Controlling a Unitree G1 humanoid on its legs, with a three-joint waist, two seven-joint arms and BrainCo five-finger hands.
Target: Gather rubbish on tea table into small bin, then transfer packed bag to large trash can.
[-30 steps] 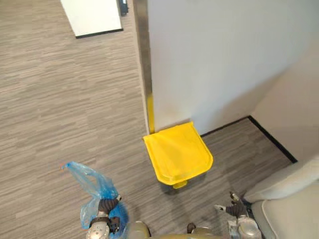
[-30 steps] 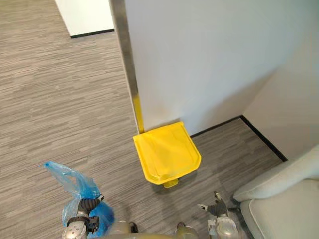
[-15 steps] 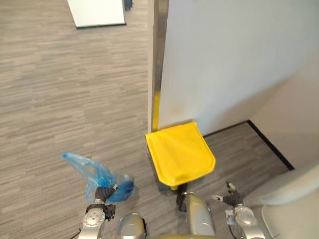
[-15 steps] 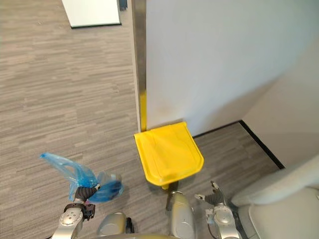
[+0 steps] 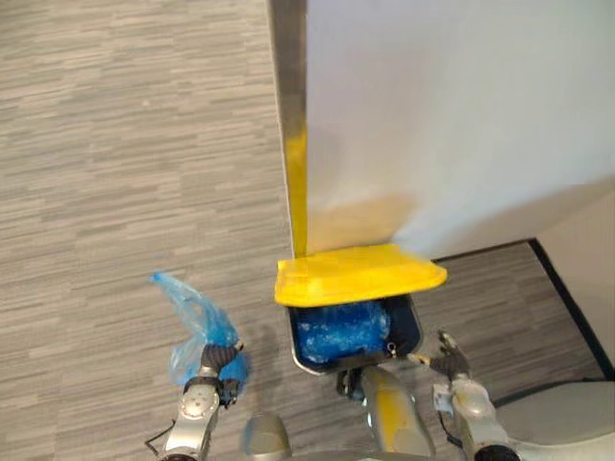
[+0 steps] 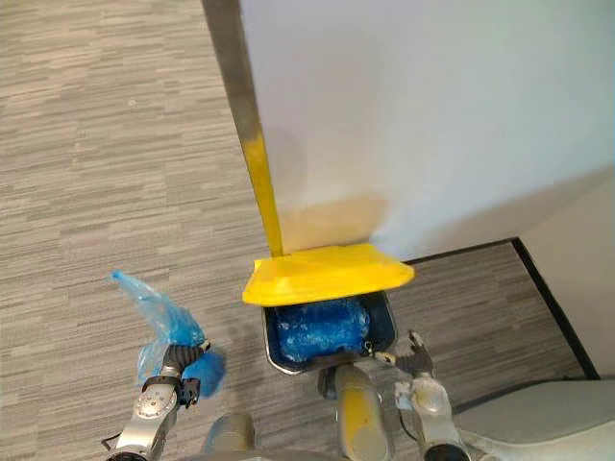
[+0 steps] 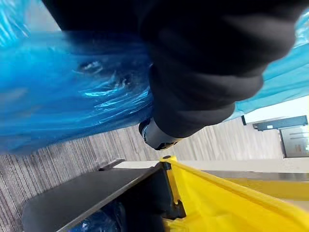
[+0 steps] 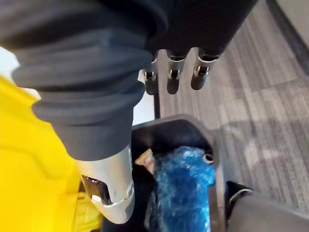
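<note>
Count: two hands, one blue bag, one trash can with one yellow lid, one lump of blue plastic inside the can.
Left hand (image 5: 211,368): low on the robot's left, its fingers curled tight round the gathered neck of the blue bag (image 5: 191,309).
Blue bag: hangs from that hand above the carpet floor (image 5: 115,144), one loose end sticking up and outward. It is beside the trash can and not in it. In the left wrist view it is crumpled against the hand's dark cover.
Right hand (image 5: 448,365): low on the robot's right, just beside the can's rim, fingers (image 8: 174,79) straight and slack, holding nothing.
Trash can (image 5: 414,332): dark body on the floor between the two hands, against the foot of the wall.
Yellow lid (image 5: 360,274): tilted up at the can's far side, mouth uncovered.
Contents: crumpled blue plastic (image 5: 340,330) fills the can.
Behind: white wall (image 5: 461,115) with a metal corner strip (image 5: 287,96).
</note>
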